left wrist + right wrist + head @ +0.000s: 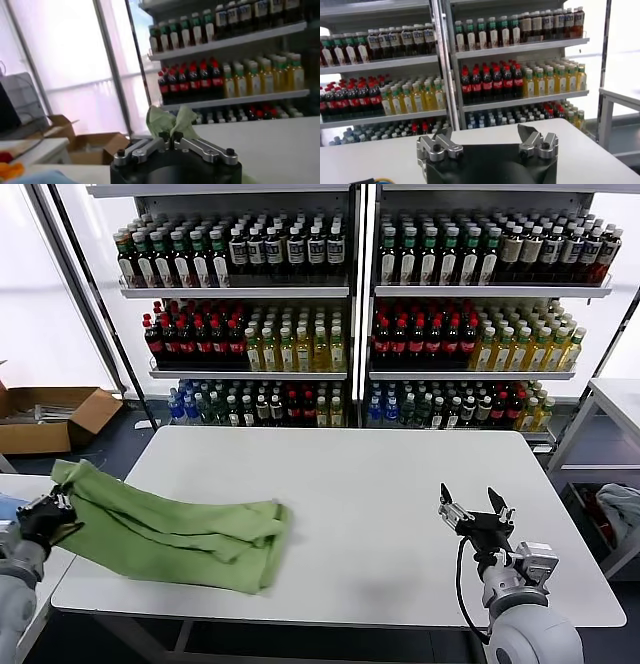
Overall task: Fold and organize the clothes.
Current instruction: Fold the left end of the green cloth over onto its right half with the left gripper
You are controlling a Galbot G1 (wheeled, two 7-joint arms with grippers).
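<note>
A light green shirt lies bunched across the near left part of the white table, its left end hanging past the table's left edge. My left gripper sits at that left end, shut on a pinch of the green fabric, which sticks up between the closed fingertips in the left wrist view. My right gripper stands open above the near right part of the table, nothing between its fingers. Collar, buttons and patch are hidden in the folds.
Shelves of bottles stand behind the table. An open cardboard box sits on the floor at the far left. A second table and a bin with cloth are at the right.
</note>
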